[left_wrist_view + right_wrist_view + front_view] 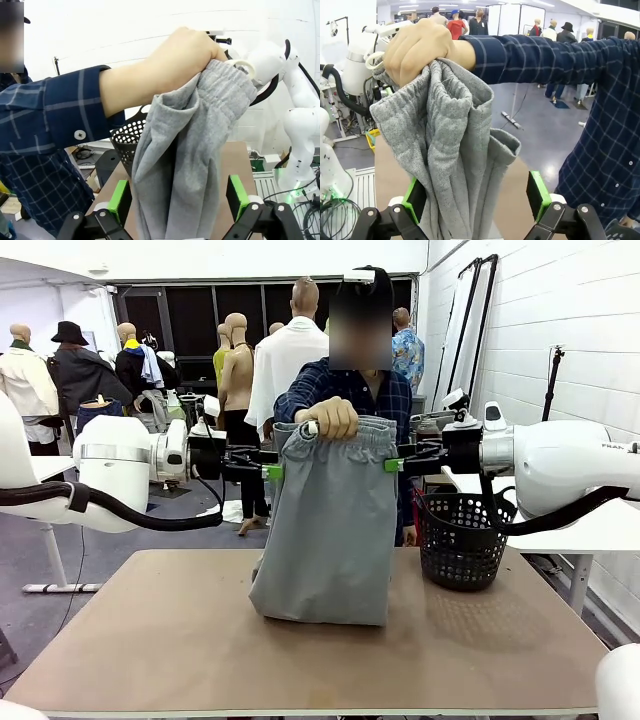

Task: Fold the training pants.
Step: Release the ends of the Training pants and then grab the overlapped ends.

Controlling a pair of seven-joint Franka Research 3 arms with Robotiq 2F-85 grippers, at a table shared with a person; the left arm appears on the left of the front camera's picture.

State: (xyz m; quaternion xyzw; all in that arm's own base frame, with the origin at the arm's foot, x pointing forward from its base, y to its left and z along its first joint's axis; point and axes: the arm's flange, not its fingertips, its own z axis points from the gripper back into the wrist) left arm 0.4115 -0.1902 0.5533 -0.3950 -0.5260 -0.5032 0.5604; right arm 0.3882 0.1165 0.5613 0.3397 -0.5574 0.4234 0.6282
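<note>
The training pants [325, 530] hide most of the person's torso and, in the left wrist view, part of the black mesh basket [127, 142]. The 2 wrist views' bottom edges cut off the legs; the green pads [119, 199] perhaps touch the cloth.

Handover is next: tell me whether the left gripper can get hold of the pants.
Probably yes. The left gripper is open and straddles the pants, which hang from the person's hand. The hand grips higher up, at the waistband, so nothing seems to block the gripper from closing.
</note>
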